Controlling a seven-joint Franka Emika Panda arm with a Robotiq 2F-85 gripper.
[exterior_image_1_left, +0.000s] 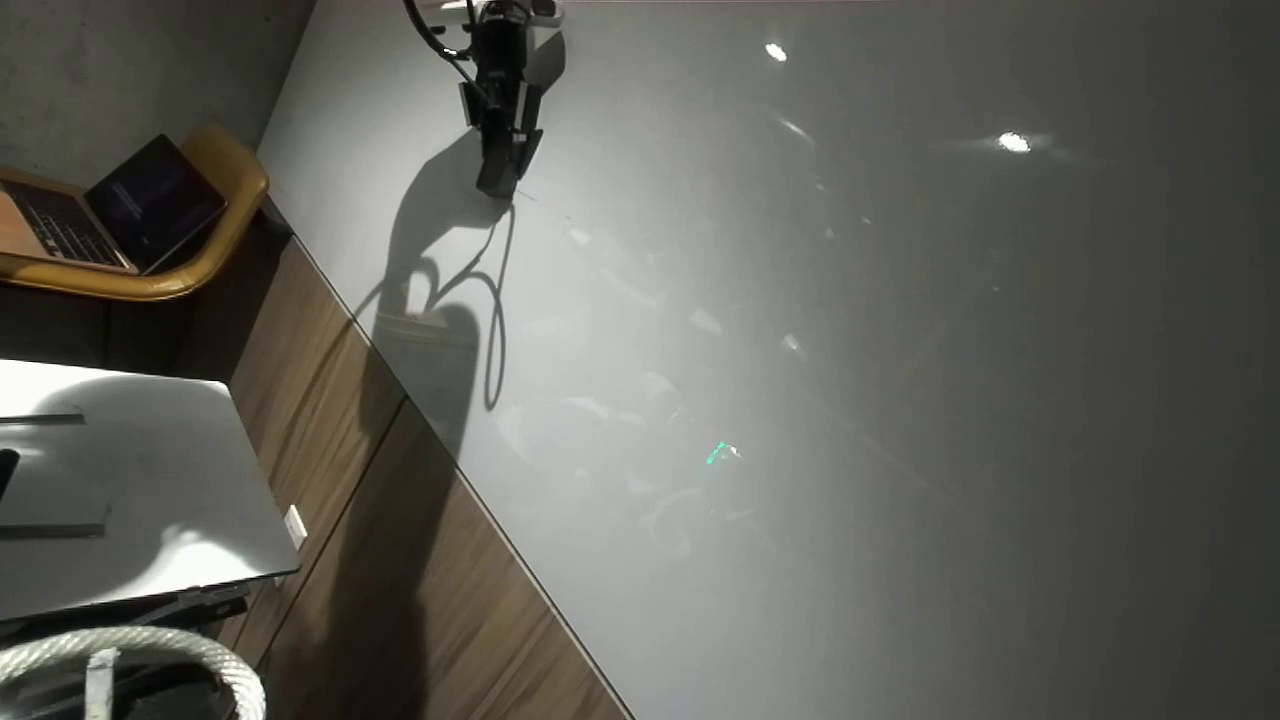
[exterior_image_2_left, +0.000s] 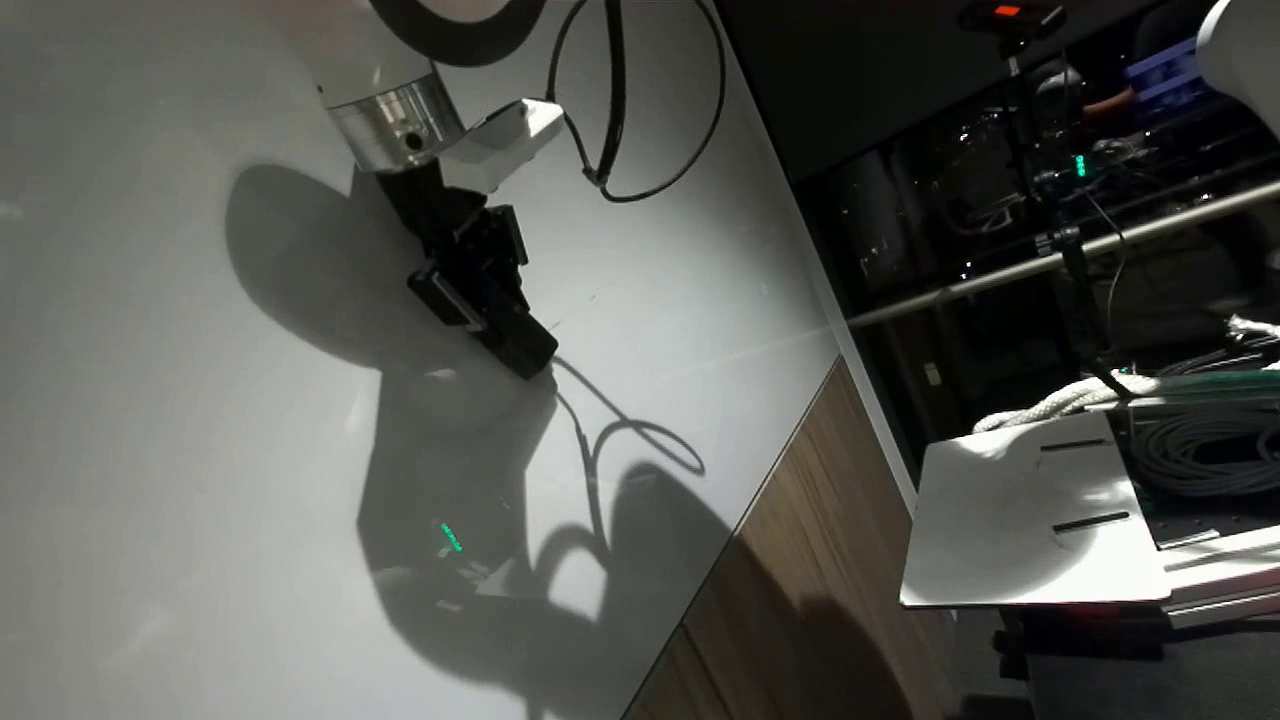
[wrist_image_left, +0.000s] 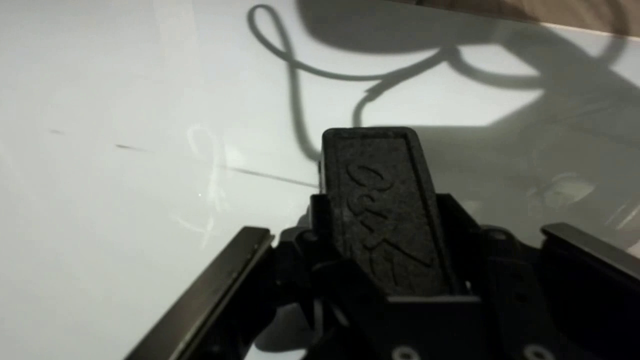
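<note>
The jaws are clamped on one block (wrist_image_left: 382, 205), black, with two fingers (wrist_image_left: 456, 222) gripping it, one on each side. In the wrist view the block is at the centre, its long axis running nearly up and down the frame. Its free end points to the top edge, leaning slightly left, and one line of script runs lengthwise along its face. In an exterior view the block (exterior_image_1_left: 496, 172) is above and left of centre, pointing down; in an exterior view the block (exterior_image_2_left: 520, 345) points to the lower right. Its free end seems to touch the white surface (exterior_image_1_left: 900, 350), where its shadow meets it.

Three thin dark strokes (wrist_image_left: 272, 176) lie left of the block in the wrist view, among pale smudges. One arm (exterior_image_2_left: 365, 55) comes in from the top, a black cable (exterior_image_2_left: 615, 90) looping to its right.

Farther out, wood panels (exterior_image_1_left: 530, 610) border the white surface. One metal plate (exterior_image_2_left: 1030, 510) with two slots is at lower right, one white rope (exterior_image_2_left: 1060, 402) along its upper edge. At upper left, one laptop (exterior_image_1_left: 155, 200) sits on one tan chair (exterior_image_1_left: 228, 165).
</note>
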